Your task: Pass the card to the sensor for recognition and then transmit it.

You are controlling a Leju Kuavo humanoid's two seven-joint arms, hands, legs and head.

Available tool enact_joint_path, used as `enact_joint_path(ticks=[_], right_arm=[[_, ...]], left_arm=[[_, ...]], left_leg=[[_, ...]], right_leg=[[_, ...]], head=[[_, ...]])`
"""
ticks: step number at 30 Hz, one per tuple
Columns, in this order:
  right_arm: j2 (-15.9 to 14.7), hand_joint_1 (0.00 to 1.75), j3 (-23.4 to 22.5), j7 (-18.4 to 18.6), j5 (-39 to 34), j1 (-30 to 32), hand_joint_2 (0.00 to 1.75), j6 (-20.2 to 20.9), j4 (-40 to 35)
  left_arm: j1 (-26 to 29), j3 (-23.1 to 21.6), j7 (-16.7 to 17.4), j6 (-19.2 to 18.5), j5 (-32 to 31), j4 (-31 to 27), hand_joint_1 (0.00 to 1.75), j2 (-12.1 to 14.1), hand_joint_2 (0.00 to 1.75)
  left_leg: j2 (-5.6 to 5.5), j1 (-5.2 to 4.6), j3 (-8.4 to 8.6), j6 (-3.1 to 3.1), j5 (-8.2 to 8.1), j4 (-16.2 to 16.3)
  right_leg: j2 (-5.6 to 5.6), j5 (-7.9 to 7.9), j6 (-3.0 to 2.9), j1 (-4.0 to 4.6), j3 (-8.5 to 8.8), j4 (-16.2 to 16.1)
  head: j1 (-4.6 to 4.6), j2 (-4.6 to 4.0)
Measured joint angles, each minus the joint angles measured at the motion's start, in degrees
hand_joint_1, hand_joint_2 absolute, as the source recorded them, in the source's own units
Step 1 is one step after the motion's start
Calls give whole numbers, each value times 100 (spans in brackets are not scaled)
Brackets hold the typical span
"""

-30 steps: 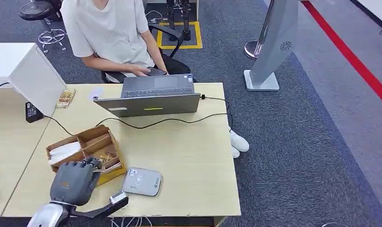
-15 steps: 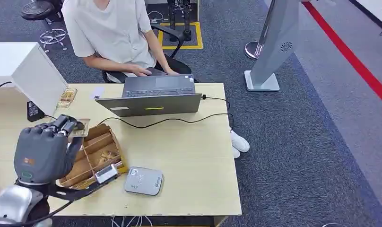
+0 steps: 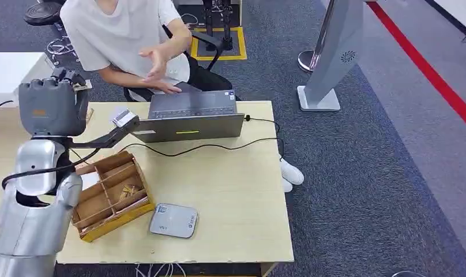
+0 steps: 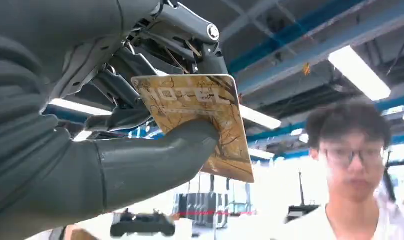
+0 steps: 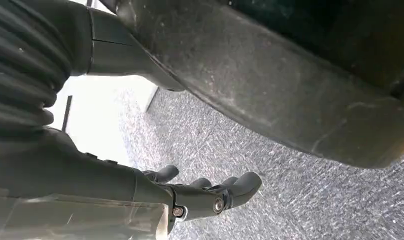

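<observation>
Card [image 4: 200,117] sits pinched in the left hand [image 3: 51,107], the thumb [image 4: 155,155] pressing its gold marbled face against the darker fingers [image 4: 115,85] behind; the word HOTEL is printed across it. That hand is raised high above the far left corner of the table [image 3: 236,190], its back turned to the head view, so only the card's edge shows there, just right of the fingertips. Beyond the table's far edge a person [image 3: 118,40] in a white shirt sits on a chair, one hand [image 3: 156,60] lifted, palm open, toward the robot's hand but apart from it. Between the two, on the table's far side, stands an open laptop [image 3: 187,118], with a black cable [image 3: 219,146] trailing across the tabletop from its right side. Near the table's front edge lies the flat grey sensor [image 3: 173,220], well away from the raised card. Just left of the sensor is a wooden box [image 3: 106,193] with dividers, some small items in its compartments. The left forearm [image 3: 37,202] rises over the table's left side, partly covering the box's left side. Off the table's right end, on the grey carpet, stands a silver kiosk [image 3: 334,52].

The right hand [image 5: 210,192] hangs above the carpet, its fingers loosely spread and holding nothing.
</observation>
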Motion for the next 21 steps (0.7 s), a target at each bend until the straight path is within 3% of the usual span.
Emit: enact_joint_path(ticks=[5, 13, 14, 21], right_arm=[[0, 0, 9, 57, -41, -10, 175, 17, 0], [0, 0, 9, 142, -87, -22, 175, 33, -2], [0, 0, 9, 146, -90, -22, 175, 35, 0], [0, 0, 15, 125, -85, -22, 175, 85, 0]], left_arm=[[-146, 127, -2, 105, -55, 657, 175, -218, 175], [-159, 223, -116, 203, -57, 963, 175, -404, 175], [-158, 229, -149, 183, -41, 976, 0, -415, 175], [-38, 277, -404, -11, 262, 935, 0, -474, 175]], left_leg=[[0, 0, -8, 0, 0, 0], [-1, -1, -14, 0, 0, 0], [-1, -1, -14, 0, 0, 0], [-2, -1, -19, 0, 0, 0]], right_leg=[[0, 0, 0, 0, -6, 0], [-1, 0, 1, 0, -12, -1], [-1, 0, 1, 0, -12, -1], [-1, -1, 1, 0, -14, 0]], head=[[0, 0], [0, 0], [2, 0], [0, 0]])
